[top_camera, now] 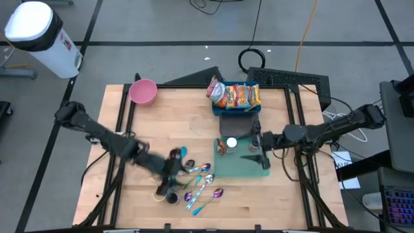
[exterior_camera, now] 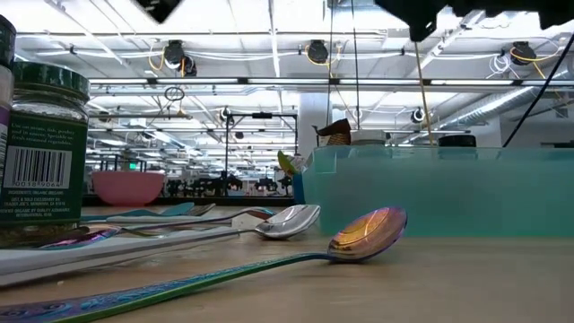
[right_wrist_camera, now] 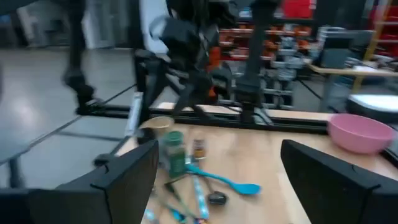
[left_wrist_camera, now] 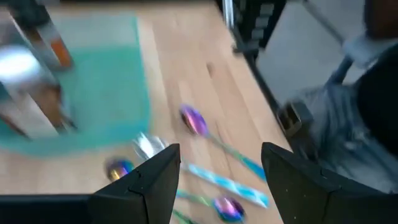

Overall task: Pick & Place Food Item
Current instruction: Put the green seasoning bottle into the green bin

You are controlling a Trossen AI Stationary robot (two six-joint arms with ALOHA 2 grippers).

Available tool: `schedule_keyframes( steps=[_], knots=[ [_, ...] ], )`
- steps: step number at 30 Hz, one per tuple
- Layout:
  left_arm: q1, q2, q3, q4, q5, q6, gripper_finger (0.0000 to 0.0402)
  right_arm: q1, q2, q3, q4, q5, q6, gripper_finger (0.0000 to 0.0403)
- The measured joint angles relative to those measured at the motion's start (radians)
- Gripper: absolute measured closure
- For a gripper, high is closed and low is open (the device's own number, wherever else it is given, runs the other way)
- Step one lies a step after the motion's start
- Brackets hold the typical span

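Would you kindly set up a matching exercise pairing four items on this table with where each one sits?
Items:
1. pink bowl
2. snack packets
3. spoons
4. small jar with white lid

Places:
A. on the teal mat
B. far left corner of the table
C. in the blue bin at the far edge
D. on bare wood left of the teal mat

Pairs: 1-B, 2-C, 3-D, 4-A

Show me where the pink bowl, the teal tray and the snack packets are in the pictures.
pink bowl (top_camera: 143,92), high view, the middle of its inside.
teal tray (top_camera: 240,165), high view, a bare part of its floor.
snack packets (top_camera: 236,96), high view, the middle packet in the blue bin.
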Motion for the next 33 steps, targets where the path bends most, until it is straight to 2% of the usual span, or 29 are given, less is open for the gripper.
schedule_keyframes(
  steps=[4,10,14,20,24,33],
  knots=[
    [-0.096,0.037,0.000,-0.090,-0.103,-0.062,0.0172,0.080,0.008,0.000,0.020,0.015,-0.060,0.0076],
    [-0.107,0.045,0.000,-0.240,-0.116,-0.250,0.0171,0.161,0.037,0.000,0.051,0.131,-0.078,0.0076],
    [-0.091,0.046,0.000,-0.288,-0.111,-0.319,0.0152,0.176,0.062,0.000,0.069,0.163,-0.076,0.0076],
    [-0.078,0.051,0.000,-0.329,0.037,-0.332,0.0096,0.176,0.097,0.000,0.108,0.163,-0.073,0.0076],
    [-0.088,0.063,0.000,-0.335,0.005,-0.313,0.0080,0.176,0.100,0.000,0.108,0.163,-0.071,0.0076],
    [-0.083,0.128,0.001,-0.379,-0.026,-0.262,0.0078,0.176,0.100,0.000,0.101,0.163,-0.067,0.0076]
  ],
)
